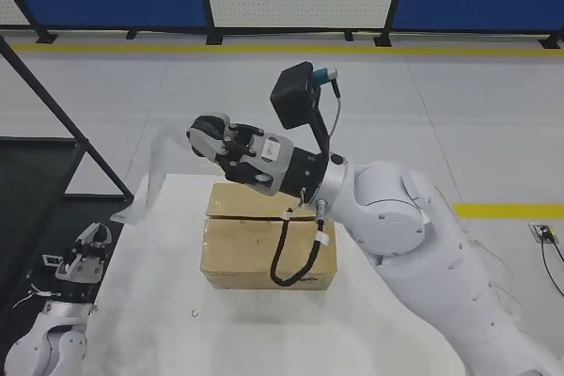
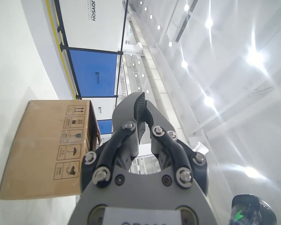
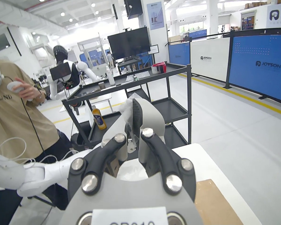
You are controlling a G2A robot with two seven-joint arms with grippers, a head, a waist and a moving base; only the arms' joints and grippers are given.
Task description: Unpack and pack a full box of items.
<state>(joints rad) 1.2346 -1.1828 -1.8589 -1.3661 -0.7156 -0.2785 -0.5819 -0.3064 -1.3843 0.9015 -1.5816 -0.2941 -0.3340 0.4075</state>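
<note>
— Where is my right gripper, and what does it hold?

— Your right gripper (image 3: 137,108) is up in the air, beyond the far left corner of the cardboard box (image 1: 263,249). Your right arm reaches across above the box. The two fingers are pressed together on a thin clear plastic sheet (image 1: 153,179). The sheet hangs down from the fingers toward the far left corner of the white table (image 1: 169,320). I cannot tell if its lower edge touches the table.

— And the box itself?

— The box stands on the table, about in the middle, and part of it is under your right forearm. Where I can see the top, the flaps lie flat with one seam across them.

— What about my left side?

— Your left gripper (image 2: 142,111) is low, just beside the left edge of the table and well apart from the box. It points upward, to the ceiling. Its fingertips meet and there is nothing between them. In its wrist view you see one side of the box, the one with a column of printed handling symbols.

— Is there something more near the table?

— Yes. A black cart (image 3: 175,67) with shelves stands on the floor beyond the table, in the direction your right gripper points. Some small things lie on its top shelf, but I cannot tell what they are.
</note>
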